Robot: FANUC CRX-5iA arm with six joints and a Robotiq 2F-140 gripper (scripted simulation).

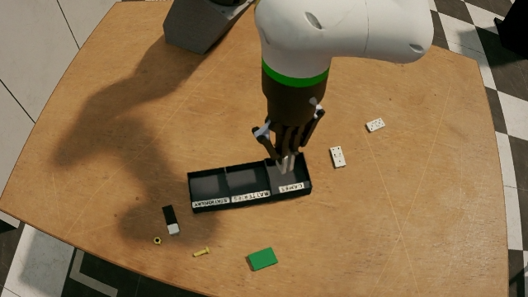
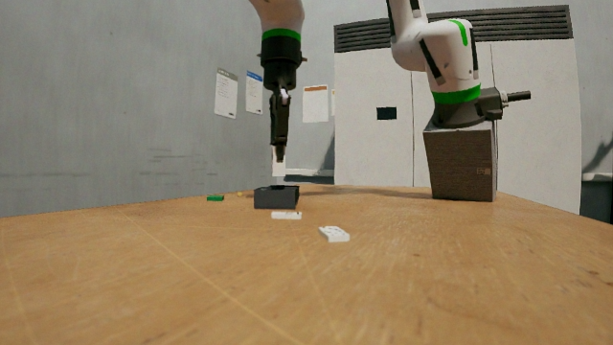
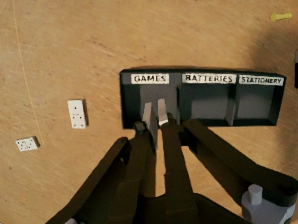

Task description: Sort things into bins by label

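Observation:
My gripper (image 1: 288, 163) (image 2: 279, 168) (image 3: 157, 110) is shut to a narrow gap with nothing between its pale fingertips, over the GAMES compartment. The black three-part bin (image 1: 252, 204) (image 2: 276, 198) (image 3: 131, 106) stands flat, labelled GAMES, BATTERIES and STATIONERY. BATTERIES and STATIONERY look empty; the fingers partly hide GAMES. One white domino (image 1: 337, 157) (image 2: 286, 216) (image 3: 77, 114) lies beside the GAMES end, another domino (image 1: 374, 124) (image 2: 334, 234) (image 3: 27, 144) farther out. A black-and-white eraser-like block (image 1: 171, 219) lies beyond the STATIONERY end.
On the label side of the bin lie a green block (image 1: 262, 259) (image 2: 215, 197), a yellow bolt (image 1: 201, 252) (image 3: 281, 16) and a small yellow nut (image 1: 154, 241), towards the table's edge. The robot's grey base (image 1: 194, 29) (image 2: 462, 165) stands at the opposite side.

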